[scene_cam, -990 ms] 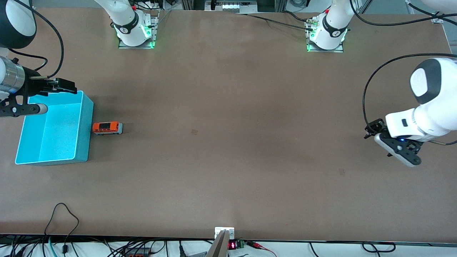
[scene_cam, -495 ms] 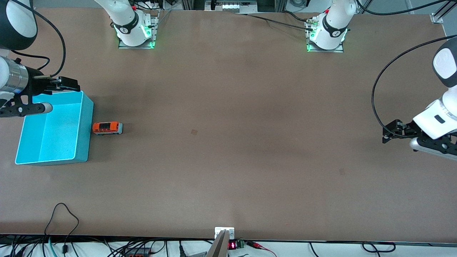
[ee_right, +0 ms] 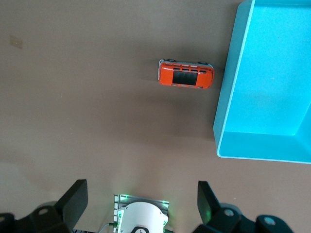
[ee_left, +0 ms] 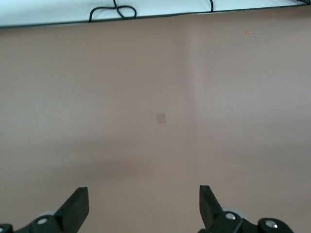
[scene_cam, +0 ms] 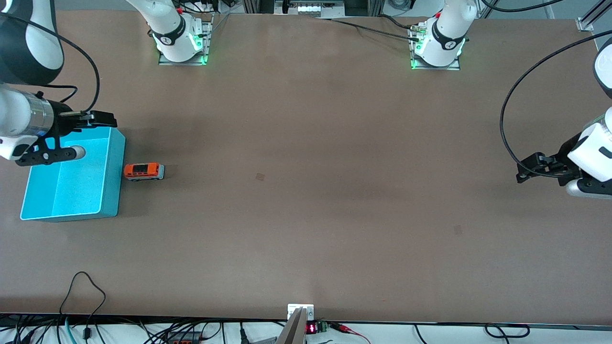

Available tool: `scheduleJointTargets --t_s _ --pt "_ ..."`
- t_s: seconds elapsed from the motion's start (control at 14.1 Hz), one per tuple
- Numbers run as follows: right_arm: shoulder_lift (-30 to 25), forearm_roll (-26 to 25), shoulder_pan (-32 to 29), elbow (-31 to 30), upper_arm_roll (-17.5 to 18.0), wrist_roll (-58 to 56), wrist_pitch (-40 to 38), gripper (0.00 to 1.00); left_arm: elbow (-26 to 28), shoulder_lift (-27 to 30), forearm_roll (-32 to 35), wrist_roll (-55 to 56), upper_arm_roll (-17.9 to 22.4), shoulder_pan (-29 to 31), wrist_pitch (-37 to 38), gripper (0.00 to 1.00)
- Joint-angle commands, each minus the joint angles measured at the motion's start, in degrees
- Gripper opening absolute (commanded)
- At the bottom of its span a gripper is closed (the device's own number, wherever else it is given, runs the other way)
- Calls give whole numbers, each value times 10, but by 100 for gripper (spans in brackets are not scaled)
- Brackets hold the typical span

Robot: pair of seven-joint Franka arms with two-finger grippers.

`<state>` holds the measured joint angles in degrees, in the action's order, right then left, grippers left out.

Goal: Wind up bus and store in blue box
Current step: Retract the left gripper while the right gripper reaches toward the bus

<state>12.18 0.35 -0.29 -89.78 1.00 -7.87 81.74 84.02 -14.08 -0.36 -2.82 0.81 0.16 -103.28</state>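
The small orange bus stands on the table right beside the blue box, on the side toward the left arm's end. It also shows in the right wrist view, next to the box, which is empty. My right gripper hangs over the box's rim, open and empty. My left gripper is over bare table at the left arm's end, open and empty.
A small pale mark lies mid-table, also in the left wrist view. The right arm's base shows between the right fingers. Cables lie along the table's front edge.
The left arm has swung out toward its end of the table and turned. The right gripper has shifted a little over the box toward the bus. Bus and box have not moved.
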Motion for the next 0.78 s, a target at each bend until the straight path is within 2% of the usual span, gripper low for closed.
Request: scheduleJointTargets --t_s 0.0,0.14,0.35,0.5,0.71 --pt "-24 7 -3 -51 2 -42 34 100 -14 8 -10 35 16 -13 37 100" --pt "-47 5 -23 -99 22 -75 68 100 -15 19 -26 89 16 -11 83 100" --pt "-85 3 -67 -180 74 -124 122 100 -14 37 -24 78 6 12 92 100" --pt "-91 0 -74 -209 78 -192 141 100 -5 49 -25 36 -8 33 95 100" --pt "-91 -1 -98 -246 78 -326 183 100 21 72 -25 45 -5 27 97 100"
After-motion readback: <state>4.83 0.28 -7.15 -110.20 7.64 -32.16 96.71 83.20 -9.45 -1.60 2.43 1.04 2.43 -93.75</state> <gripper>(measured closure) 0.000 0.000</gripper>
